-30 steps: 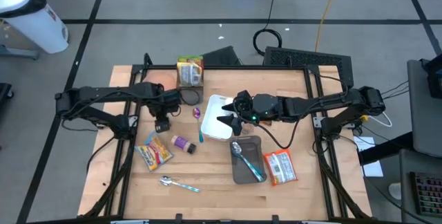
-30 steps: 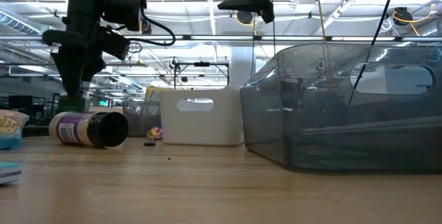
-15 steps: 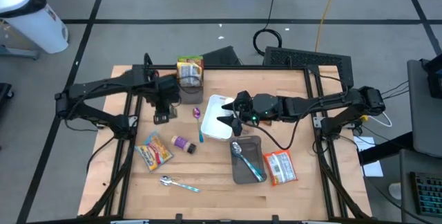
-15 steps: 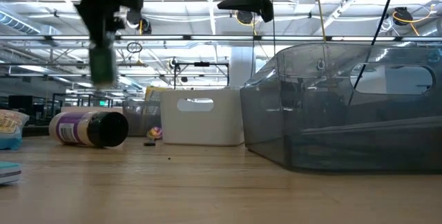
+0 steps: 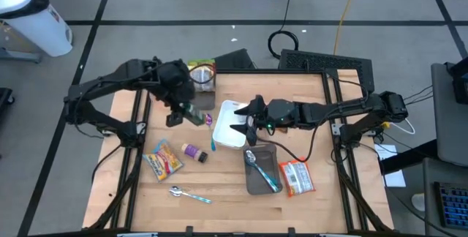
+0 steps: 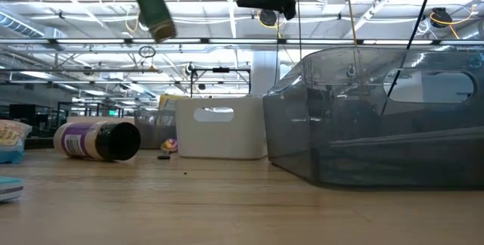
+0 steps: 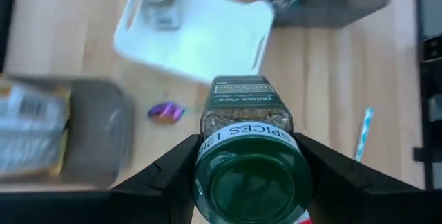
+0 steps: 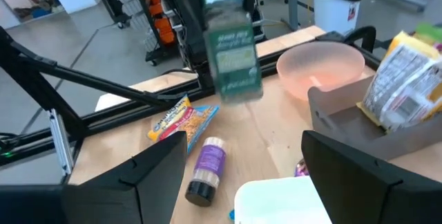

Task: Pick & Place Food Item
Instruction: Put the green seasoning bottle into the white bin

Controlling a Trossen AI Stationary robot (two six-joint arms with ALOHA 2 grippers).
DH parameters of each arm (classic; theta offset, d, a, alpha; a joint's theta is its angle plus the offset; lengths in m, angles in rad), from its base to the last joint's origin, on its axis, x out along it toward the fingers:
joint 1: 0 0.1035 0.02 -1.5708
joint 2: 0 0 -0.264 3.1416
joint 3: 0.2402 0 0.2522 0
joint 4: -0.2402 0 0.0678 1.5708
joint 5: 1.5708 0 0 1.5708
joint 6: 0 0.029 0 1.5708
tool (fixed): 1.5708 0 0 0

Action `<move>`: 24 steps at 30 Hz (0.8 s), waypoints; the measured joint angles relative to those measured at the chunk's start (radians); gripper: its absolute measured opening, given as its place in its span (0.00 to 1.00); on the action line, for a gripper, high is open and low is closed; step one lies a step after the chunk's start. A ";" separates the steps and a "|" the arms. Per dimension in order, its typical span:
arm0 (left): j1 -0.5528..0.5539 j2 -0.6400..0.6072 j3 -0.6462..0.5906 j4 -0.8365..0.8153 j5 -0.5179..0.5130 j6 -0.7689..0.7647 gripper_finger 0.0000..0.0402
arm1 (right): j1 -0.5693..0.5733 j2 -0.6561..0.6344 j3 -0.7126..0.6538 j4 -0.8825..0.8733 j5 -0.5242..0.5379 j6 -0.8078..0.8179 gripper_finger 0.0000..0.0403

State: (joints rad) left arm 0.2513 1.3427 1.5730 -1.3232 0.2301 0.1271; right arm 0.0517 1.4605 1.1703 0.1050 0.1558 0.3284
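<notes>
I count three spice jars (image 5: 191, 113) (image 5: 194, 151), three bins (image 5: 232, 125) (image 5: 261, 170), three spoons (image 5: 259, 168) (image 5: 189, 194), perhaps three snack packets (image 5: 164, 161) (image 5: 296, 176) (image 5: 201, 74), and one pink bowl (image 8: 320, 70).

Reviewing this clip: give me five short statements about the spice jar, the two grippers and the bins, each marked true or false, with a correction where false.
1. The left gripper is shut on the green-lidded spice jar and holds it in the air. True.
2. The right gripper holds the purple-labelled jar. False: its jaws are open and empty; that jar lies on its side on the table.
3. A spoon lies in a grey bin. True.
4. The white bin holds the green-lidded spice jar. False: the jar is off the table, in the left gripper's hold, beside that bin.
5. The pink bowl is stacked in the white bin. False: it sits on the table apart from it.
</notes>
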 joint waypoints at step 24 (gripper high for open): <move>-0.111 0.327 0.320 0.151 0.041 0.074 0.52 | 0.000 0.000 0.000 0.003 -0.001 -0.054 0.69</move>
State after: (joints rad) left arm 0.1404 1.6695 1.8933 -1.1725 0.2708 0.2010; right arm 0.0517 1.4601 1.1702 0.1081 0.1544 0.2745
